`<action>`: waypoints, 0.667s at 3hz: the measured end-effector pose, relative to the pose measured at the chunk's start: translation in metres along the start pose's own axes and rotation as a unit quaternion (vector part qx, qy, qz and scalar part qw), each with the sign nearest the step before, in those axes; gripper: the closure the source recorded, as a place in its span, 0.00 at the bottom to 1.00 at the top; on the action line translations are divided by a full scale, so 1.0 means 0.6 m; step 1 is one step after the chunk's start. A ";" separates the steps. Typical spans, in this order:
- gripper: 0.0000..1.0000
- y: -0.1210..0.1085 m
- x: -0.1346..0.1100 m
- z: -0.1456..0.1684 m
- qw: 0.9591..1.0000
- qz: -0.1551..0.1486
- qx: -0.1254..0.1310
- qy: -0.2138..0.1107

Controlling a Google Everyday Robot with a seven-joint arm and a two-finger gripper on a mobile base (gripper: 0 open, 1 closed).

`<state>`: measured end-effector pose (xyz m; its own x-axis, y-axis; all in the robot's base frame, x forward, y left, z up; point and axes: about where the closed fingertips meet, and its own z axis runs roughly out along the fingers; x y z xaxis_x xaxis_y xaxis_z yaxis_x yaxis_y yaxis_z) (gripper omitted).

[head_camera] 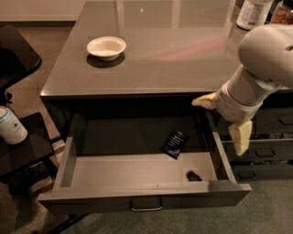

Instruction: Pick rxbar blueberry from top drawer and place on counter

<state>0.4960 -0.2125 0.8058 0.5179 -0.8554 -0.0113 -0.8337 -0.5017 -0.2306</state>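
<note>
Your gripper [217,127] hung over the right wall of the open top drawer [137,194], fingers spread and empty, while the rxbar blueberry [174,144] lay flat on the drawer floor, right of centre. Descending from there, you risked clipping that wall or the counter [183,59] edge, or the fingers might have skidded the thin bar away.

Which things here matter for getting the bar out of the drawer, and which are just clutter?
Job: rxbar blueberry in the open top drawer; counter; gripper, fingers open, above the drawer's right wall.
Lying about: white bowl, bottle, can.
</note>
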 end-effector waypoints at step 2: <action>0.00 0.003 0.000 -0.002 0.999 -0.034 0.000 0.000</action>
<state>0.4942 -0.2133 0.8069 0.5725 -0.8199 0.0051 -0.7972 -0.5581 -0.2302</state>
